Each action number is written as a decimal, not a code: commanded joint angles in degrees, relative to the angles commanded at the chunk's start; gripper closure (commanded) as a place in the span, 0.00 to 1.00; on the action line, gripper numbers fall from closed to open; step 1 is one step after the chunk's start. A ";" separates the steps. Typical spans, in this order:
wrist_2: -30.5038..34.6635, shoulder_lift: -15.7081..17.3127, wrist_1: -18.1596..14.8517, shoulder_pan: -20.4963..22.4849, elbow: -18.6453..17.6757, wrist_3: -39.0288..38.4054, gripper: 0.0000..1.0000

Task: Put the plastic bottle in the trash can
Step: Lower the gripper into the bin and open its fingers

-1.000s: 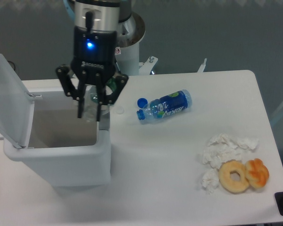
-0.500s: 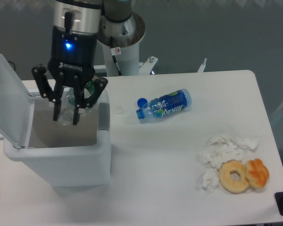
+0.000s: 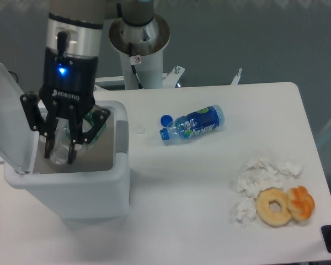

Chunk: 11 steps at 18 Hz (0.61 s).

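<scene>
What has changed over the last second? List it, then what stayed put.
The end effector, shut on the plastic bottle, moved left from the trash can's right rim to above its open middle. Nothing was released. The blue-label bottle, tissues and donut stayed put.

We read "ROBOTIQ" in white letters on the black body of the two-finger gripper (image 3: 59,155), just under its blue light. To the right of that gripper, the clear plastic bottle with the blue label (image 3: 194,126) carries white lettering that we cannot make out (too small). A small red-and-white sticker (image 3: 135,59) sits on the white robot base; unreadable.
</scene>
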 joint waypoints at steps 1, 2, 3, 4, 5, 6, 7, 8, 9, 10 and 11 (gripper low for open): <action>0.00 -0.09 0.00 0.00 0.00 0.26 0.83; 0.00 -0.26 0.09 0.00 0.00 0.35 0.82; 0.00 -0.44 0.18 0.00 -0.09 0.44 0.82; 0.00 -0.53 0.44 -0.09 -0.26 0.44 0.82; 0.00 -0.62 1.14 -0.09 -0.70 0.53 0.82; 0.00 -0.88 1.75 -0.26 -1.05 0.53 0.82; 0.00 -1.14 2.02 -0.70 -1.14 0.62 0.81; 0.09 -1.32 2.20 -0.79 -1.32 0.62 0.81; 0.09 -1.58 2.46 -0.88 -1.41 0.62 0.81; 0.09 -1.76 2.55 -0.97 -1.32 0.62 0.79; 0.09 -1.93 2.55 -1.14 -1.32 0.62 0.76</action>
